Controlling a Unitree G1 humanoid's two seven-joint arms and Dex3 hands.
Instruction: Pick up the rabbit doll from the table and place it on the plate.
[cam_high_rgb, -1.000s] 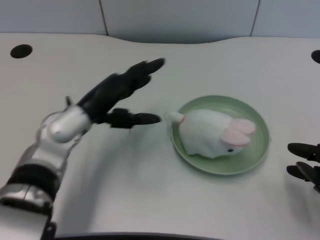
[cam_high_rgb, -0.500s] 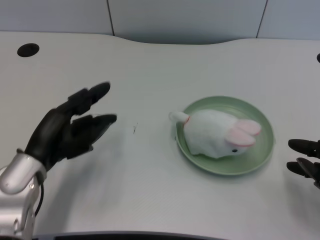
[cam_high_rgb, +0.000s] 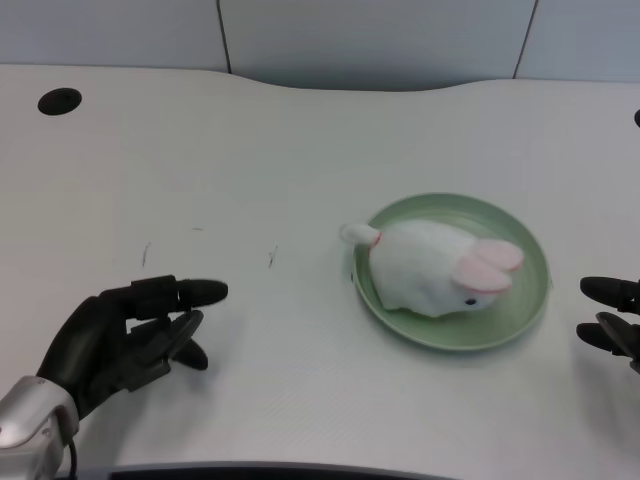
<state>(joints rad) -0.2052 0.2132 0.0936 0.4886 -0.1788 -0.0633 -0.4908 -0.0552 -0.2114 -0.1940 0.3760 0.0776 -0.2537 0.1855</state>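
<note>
White tabletop (cam_high_rgb: 300, 140) fills the view beneath grey wall panels. On it, the round pale-green plate (cam_high_rgb: 510, 320) carries the fluffy white rabbit doll with pink ears (cam_high_rgb: 435, 275). Well to its left, the black left hand (cam_high_rgb: 125, 340) lies low, fingers loosely spread, holding nothing.

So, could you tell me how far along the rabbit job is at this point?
Done: the rabbit doll lies on the green plate, only its tail end poking over the left rim. In hand: nothing; the left hand is empty, fingers apart, low at the table's near left, well away from the plate. Left: nothing visible, the placement looks complete.
</note>
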